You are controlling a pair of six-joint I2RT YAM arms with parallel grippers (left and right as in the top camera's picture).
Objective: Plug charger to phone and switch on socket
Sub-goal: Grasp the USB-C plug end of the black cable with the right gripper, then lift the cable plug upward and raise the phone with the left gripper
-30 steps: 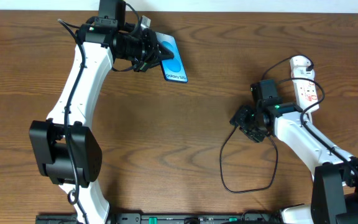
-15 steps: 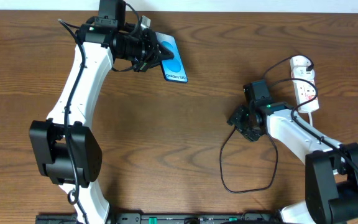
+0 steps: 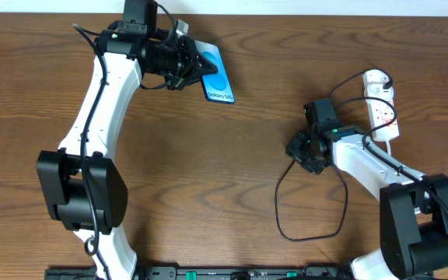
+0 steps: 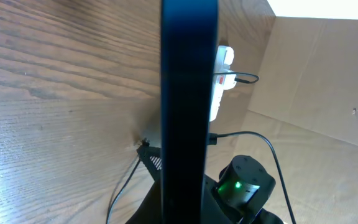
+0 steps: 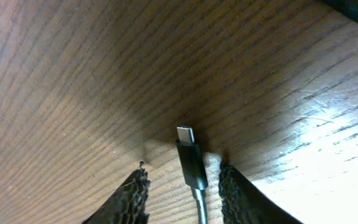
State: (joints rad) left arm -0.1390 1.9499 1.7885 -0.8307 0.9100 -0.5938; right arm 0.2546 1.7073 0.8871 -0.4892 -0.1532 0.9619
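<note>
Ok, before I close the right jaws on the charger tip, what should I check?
1. Charger connector between the right gripper's open jaws: ok.
2. Connector lying flat on the table, unobstructed: ok.
3. Phone held by the left gripper: ok.
4. Phone's port facing the connector: cannot tell.
5. Socket switch position: cannot tell.

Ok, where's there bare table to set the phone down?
The widest bare table is mid-scene, between the left arm and the loop of the charger cable. Also free: the stretch between the phone and the power strip. Crowded: around the right tool, where cable and strip bunch.
</note>
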